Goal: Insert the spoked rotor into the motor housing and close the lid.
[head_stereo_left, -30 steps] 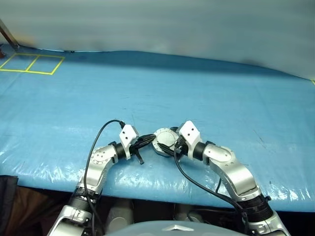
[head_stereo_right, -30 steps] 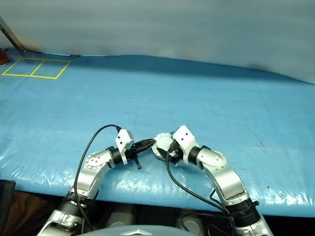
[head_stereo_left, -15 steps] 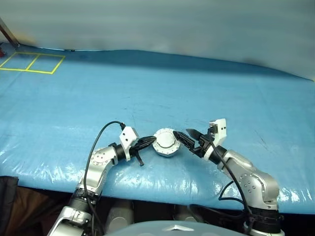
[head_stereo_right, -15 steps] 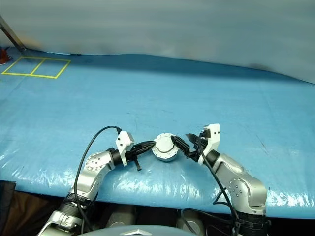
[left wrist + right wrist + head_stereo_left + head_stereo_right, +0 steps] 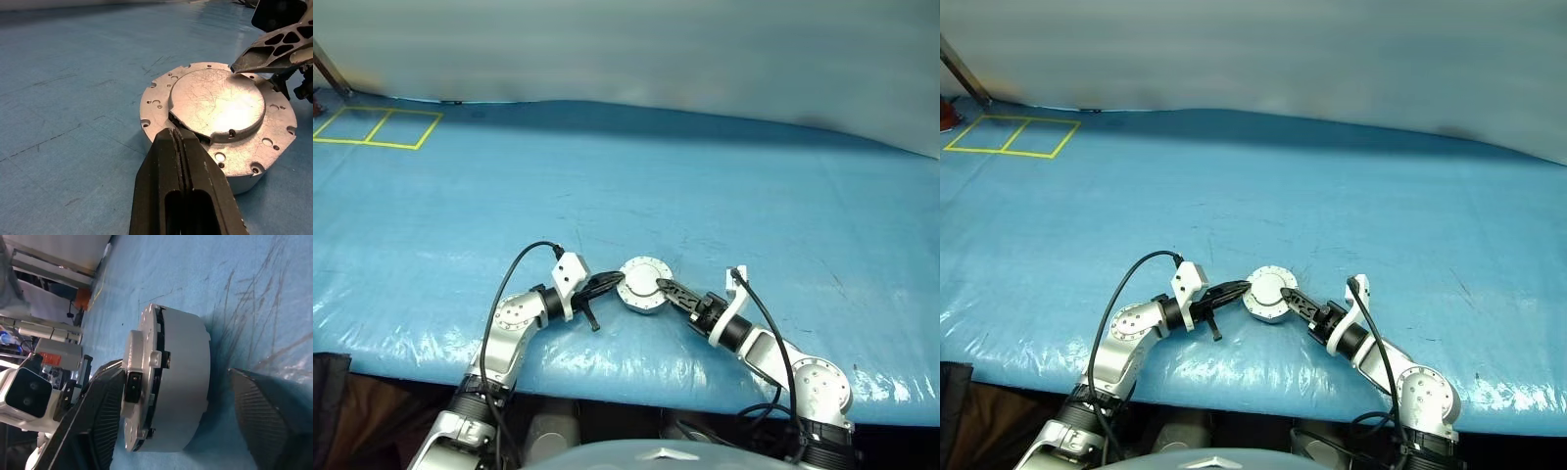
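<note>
The motor housing (image 5: 642, 297) sits near the front edge of the blue table, and its lid (image 5: 217, 100) lies flat on top. The spoked rotor is hidden. My left gripper (image 5: 616, 282) is shut, and its tips (image 5: 177, 134) touch the lid's edge on the left side. My right gripper (image 5: 662, 287) comes in low from the right and is open around the housing (image 5: 188, 382). One finger (image 5: 100, 411) rests against the lid's face (image 5: 142, 338). The other finger (image 5: 259, 406) is apart from the housing's base.
The blue cover (image 5: 724, 196) stretches wide and bare behind the housing. Yellow tape squares (image 5: 378, 126) mark the far left back corner. The table's front edge (image 5: 636, 377) runs just below both arms. A black cable (image 5: 509, 274) loops over my left forearm.
My right arm pulled away from over the housing, rolled its wrist and dropped lower on the right. Its fingers have narrowed around the housing. The left gripper and the housing stayed put.
</note>
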